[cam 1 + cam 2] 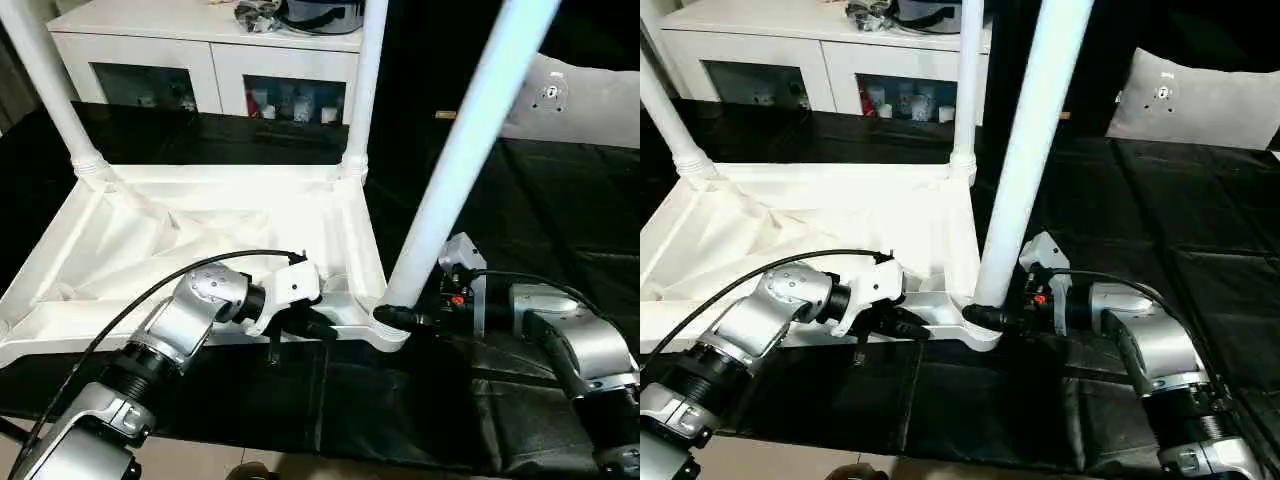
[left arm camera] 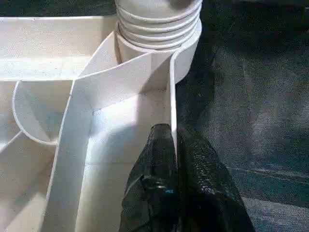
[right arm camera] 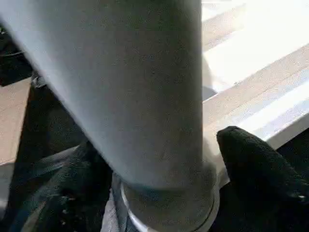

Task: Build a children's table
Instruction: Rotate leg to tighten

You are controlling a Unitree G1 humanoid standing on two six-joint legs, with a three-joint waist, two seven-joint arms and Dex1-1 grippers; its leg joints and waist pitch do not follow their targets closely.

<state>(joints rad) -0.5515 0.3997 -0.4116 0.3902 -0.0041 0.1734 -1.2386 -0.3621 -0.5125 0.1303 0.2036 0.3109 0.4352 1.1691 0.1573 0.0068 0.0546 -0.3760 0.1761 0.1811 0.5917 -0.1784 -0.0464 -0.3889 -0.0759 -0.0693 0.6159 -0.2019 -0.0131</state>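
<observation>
On black mat, inverted white table top [image 1: 200,225] bears upright legs [image 1: 470,150].

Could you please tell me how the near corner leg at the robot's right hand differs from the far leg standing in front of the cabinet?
The near leg leans, tilted off vertical; the far leg stands upright. The near leg has the right hand around its base; the far leg has no hand on it. Both are white, round and set in corner sockets of the upturned table top.

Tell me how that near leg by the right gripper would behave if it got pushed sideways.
The near leg looks long and leans in its corner socket, so a sideways push would probably tip it. It looks like smooth, stiff plastic, likely slippery between the right gripper fingers and unlikely to bend.
</observation>
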